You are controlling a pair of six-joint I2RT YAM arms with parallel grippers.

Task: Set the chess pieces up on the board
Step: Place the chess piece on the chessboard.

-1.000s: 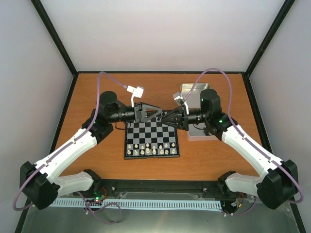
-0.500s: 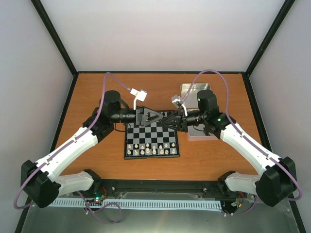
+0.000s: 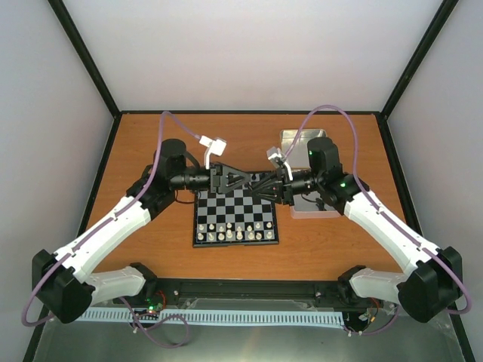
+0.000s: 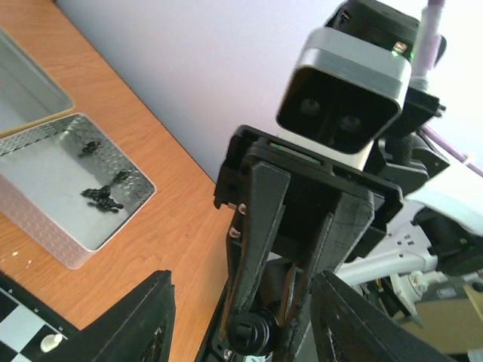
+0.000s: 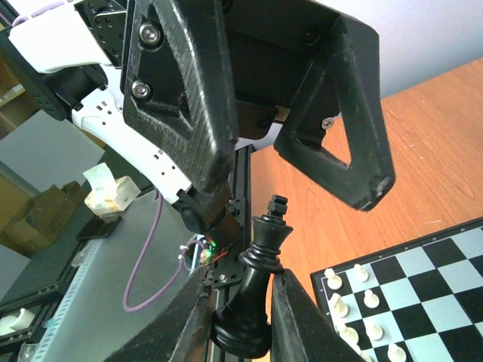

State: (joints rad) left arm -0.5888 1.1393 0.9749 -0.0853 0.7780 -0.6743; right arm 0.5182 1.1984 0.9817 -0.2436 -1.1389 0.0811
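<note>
Black king [image 5: 260, 256] mid-handover above the board [image 3: 234, 205].
Right tool [image 5: 240, 317] grips its base; left tool [image 5: 290, 188] just opened wider over its crown to take it.

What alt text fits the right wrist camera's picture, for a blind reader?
The right gripper pinches a black king near its base, facing the open left gripper. A chessboard with white pieces lies at lower right.
</note>
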